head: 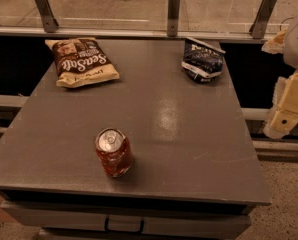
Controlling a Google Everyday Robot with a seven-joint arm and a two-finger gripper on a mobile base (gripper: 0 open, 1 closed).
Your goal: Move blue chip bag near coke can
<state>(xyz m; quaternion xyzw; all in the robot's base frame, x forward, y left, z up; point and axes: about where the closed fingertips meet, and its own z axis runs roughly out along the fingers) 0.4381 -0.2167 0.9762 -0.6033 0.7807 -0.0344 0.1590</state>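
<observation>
The blue chip bag (203,60) is small, dark navy with white lettering and a white edge. It lies near the table's far right corner. The coke can (113,152) is red-orange with a silver top and pull tab. It stands near the front edge, left of centre, well apart from the bag. My gripper (285,115) hangs at the right edge of the view, off the table's right side and higher than the bag. It holds nothing that I can see.
A larger brown-and-cream "Sea Salt" bag (82,62) lies at the far left of the grey table (179,134). A rail with metal brackets (173,14) runs behind the table. A drawer handle (124,225) shows below the front edge.
</observation>
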